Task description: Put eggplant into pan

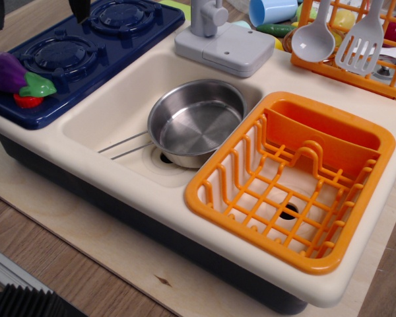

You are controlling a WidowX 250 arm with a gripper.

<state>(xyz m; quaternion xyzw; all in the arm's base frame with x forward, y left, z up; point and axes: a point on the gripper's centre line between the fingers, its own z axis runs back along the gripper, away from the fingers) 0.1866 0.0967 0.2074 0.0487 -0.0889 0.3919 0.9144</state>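
The purple eggplant (10,72) with its green stem cap lies on the front left corner of the dark blue toy stove (86,46), its cap pointing right. The round steel pan (198,122) sits empty in the left sink basin, its two thin wire handle rods pointing left. Only two dark fingertips of my gripper (36,10) show at the top left edge, above and behind the eggplant. They stand wide apart with nothing between them. The rest of the arm is out of view.
An orange dish rack (297,178) fills the right basin, touching the pan's right rim. A grey faucet (218,33) stands behind the sink. A second orange rack (356,66) at the back right holds a ladle and spatula. A red knob (28,101) lies by the eggplant.
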